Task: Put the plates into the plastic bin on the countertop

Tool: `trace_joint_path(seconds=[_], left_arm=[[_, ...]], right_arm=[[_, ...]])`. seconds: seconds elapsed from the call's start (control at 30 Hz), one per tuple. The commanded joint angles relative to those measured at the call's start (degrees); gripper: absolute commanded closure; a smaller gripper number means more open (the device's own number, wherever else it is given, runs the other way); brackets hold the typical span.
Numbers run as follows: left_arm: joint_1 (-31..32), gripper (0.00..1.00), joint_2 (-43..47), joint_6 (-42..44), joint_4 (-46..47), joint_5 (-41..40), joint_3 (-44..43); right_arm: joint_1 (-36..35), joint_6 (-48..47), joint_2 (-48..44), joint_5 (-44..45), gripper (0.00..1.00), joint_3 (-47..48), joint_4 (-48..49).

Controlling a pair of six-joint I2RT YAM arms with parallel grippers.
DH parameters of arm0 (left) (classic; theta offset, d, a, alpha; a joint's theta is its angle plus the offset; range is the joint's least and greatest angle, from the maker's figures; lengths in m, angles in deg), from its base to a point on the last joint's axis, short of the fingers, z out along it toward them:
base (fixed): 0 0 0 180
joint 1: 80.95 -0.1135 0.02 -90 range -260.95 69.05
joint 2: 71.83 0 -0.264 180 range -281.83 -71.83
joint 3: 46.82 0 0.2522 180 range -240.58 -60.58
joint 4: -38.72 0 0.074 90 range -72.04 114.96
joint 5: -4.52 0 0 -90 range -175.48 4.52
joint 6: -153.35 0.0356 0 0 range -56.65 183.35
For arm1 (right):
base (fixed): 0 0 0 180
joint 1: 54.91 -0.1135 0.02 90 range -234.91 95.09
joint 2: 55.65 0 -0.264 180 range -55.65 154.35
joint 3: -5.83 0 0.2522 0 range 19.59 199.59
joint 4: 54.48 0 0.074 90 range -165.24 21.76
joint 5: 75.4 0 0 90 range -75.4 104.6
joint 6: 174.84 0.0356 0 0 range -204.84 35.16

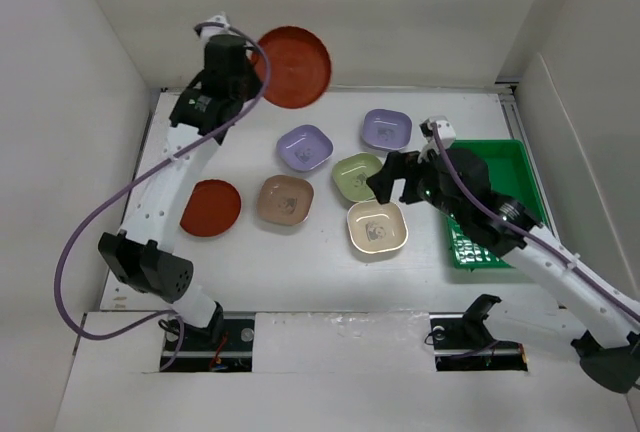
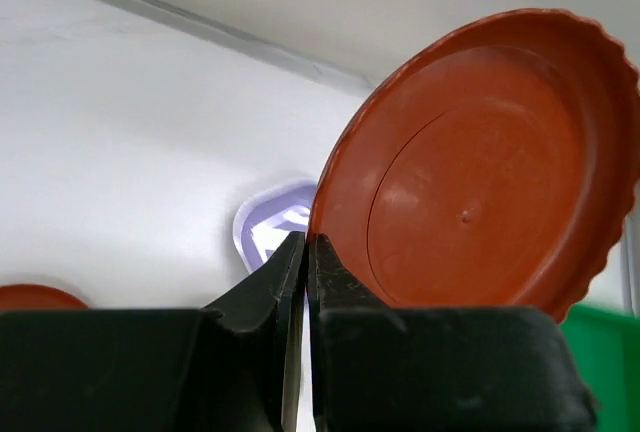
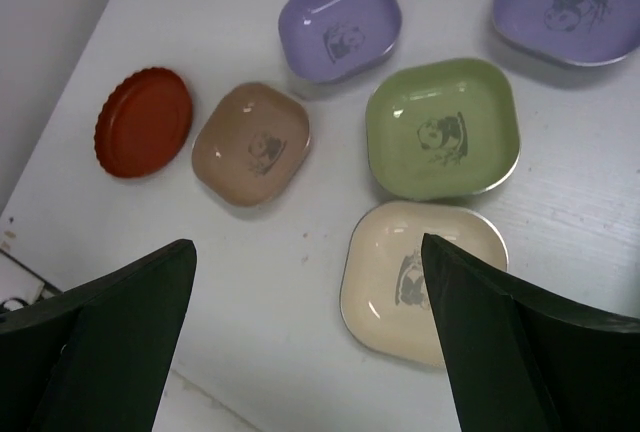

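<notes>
Hiding lavender dish (image 2: 265,232) partly: red plate (image 2: 480,162) pinched by left fingers (image 2: 265,287).

Top view: left arm (image 1: 175,177) runs from its base, elbow low at 8 o'clock, forearm stretched toward 12. Left gripper (image 2: 306,242) is at the far end with jaws pinched nearly together on the rim of a red plate (image 2: 480,172), held on edge. Right arm (image 1: 540,252) reaches from 5 toward 10 o'clock. Right gripper (image 3: 305,244) points mostly left, fingers spread wide, holding nothing, seemingly raised.
</notes>
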Motion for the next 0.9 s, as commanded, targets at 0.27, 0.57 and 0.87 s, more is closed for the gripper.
trace_joint_path(seconds=[0.27,0.57,0.87], left_arm=[[15.4,1.0,4.9,0.2,-6.5,-1.7,4.0],[15.4,1.0,7.7,0.7,-5.3,1.5,9.5],[15.4,1.0,8.8,0.7,-3.1,6.0,12.3]], right_arm=[[20.5,-3.2,14.5,-15.8,0.02,9.7,16.5],[25.5,-1.6,20.0,-33.2,0.04,8.4,25.3],[23.8,-0.3,23.8,-35.6,0.08,9.0,26.4]])
